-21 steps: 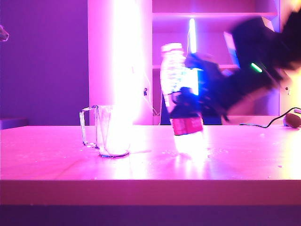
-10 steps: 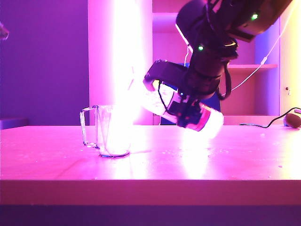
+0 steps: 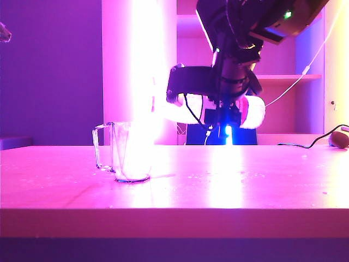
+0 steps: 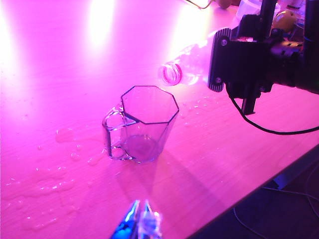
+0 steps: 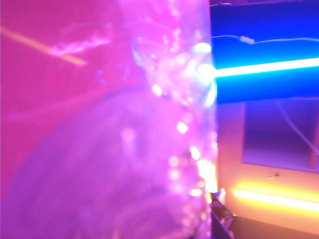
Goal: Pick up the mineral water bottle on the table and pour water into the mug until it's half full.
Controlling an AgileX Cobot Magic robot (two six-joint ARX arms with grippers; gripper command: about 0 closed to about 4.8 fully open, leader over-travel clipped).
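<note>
The clear glass mug (image 3: 123,152) stands on the table (image 3: 229,185), handle to the left. My right gripper (image 3: 221,112) is shut on the mineral water bottle (image 3: 248,112), holding it level in the air, up and to the right of the mug. In the left wrist view the bottle's mouth (image 4: 172,73) points at the mug (image 4: 142,124) from just beyond its rim. No stream of water shows, and puddles of water (image 4: 62,135) lie on the table beside the mug. The blurred bottle (image 5: 149,149) fills most of the right wrist view. My left gripper (image 4: 141,219) hovers shut above the table, on the near side of the mug.
A cable and a small object (image 3: 339,137) lie at the table's far right. A shelf unit and a bright light column (image 3: 144,71) stand behind. The table's edge (image 4: 259,186) runs close to my left gripper, and some items (image 4: 249,7) sit at the far end.
My right arm has lifted the bottle off the table and tipped it from upright to level, neck towards the mug. The mug has not moved.
</note>
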